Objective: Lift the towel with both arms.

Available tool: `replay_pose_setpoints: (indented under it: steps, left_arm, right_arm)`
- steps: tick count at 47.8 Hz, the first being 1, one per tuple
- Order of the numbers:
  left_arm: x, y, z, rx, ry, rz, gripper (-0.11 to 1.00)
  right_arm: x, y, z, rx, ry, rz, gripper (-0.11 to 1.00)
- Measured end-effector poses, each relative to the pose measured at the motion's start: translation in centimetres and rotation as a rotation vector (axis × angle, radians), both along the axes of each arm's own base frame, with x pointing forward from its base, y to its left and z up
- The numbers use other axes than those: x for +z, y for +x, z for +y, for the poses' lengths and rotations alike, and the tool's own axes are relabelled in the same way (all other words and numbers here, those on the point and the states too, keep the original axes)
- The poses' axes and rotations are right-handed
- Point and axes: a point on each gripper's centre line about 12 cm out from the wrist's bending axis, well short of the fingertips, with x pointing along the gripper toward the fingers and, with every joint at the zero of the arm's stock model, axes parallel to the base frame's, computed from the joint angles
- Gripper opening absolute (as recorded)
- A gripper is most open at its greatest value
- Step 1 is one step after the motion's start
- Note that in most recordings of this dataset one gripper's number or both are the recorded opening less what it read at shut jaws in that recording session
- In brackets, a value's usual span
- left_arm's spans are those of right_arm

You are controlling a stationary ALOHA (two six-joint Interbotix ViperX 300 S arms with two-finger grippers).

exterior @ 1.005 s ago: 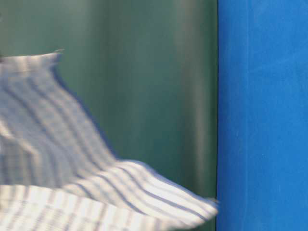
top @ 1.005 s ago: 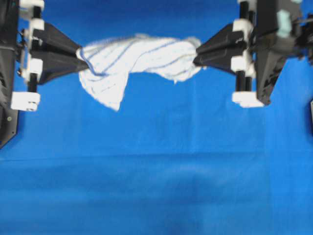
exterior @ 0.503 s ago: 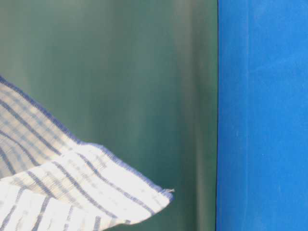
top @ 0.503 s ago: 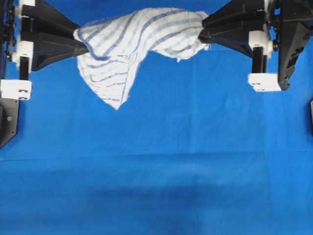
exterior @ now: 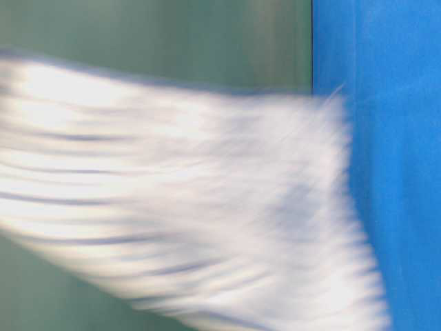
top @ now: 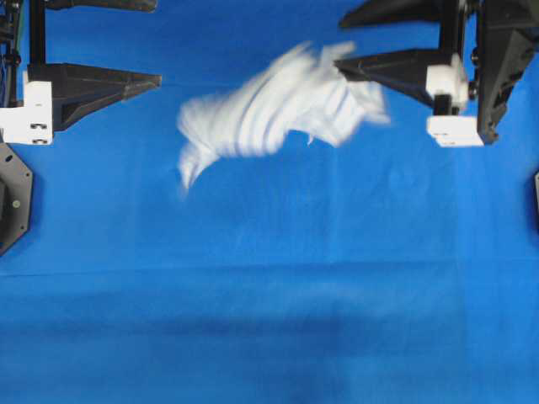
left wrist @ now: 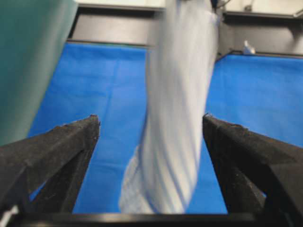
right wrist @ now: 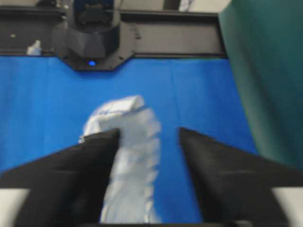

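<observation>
The white striped towel (top: 269, 114) is a motion-blurred streak in the air between the two arms, over the blue table cover (top: 269, 295). My left gripper (top: 156, 42) stands open at the upper left, apart from the towel's left end. My right gripper (top: 339, 44) is open at the upper right, and the towel's right end overlaps its lower finger. In the left wrist view the towel (left wrist: 177, 118) hangs loose between the wide-spread fingers (left wrist: 71, 142). In the right wrist view the towel (right wrist: 130, 161) lies beside the left finger (right wrist: 90, 161). The blurred cloth (exterior: 193, 207) fills the table-level view.
A dark green backdrop (exterior: 172, 34) stands behind the table. Black arm mounts sit at the left edge (top: 13, 202) and right edge (top: 536, 198). The opposite arm's base (right wrist: 92, 38) shows at the far end of the blue cover.
Both grippers have opened and let go of the towel. The towel, stretched between them before, has come free of the left gripper and is dropping, blurred.
</observation>
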Motion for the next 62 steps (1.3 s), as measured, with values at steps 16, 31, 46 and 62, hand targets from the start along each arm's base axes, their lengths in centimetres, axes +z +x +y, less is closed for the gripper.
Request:
replay_pose_setpoints:
  steps: [16, 31, 46, 62]
  left_arm:
    - [-2.3, 0.4, 0.1, 0.001, -0.012, 0.048, 0.91]
    - [-9.9, 2.7, -0.6, -0.027, -0.026, 0.135, 0.91]
    - [-18.2, 4.2, -0.5, -0.024, -0.044, 0.245, 0.91]
    - [-27.7, 5.6, -0.4, -0.018, -0.064, 0.424, 0.91]
  right_arm:
    - [-1.9, 0.0, -0.3, -0.025, 0.013, 0.058, 0.67]
    - [-9.3, 0.2, -0.1, -0.035, 0.074, 0.168, 0.67]
    - [-18.1, 0.4, -0.1, -0.045, 0.136, 0.279, 0.67]
    - [-27.2, 1.0, -0.8, -0.063, 0.169, 0.443, 0.67]
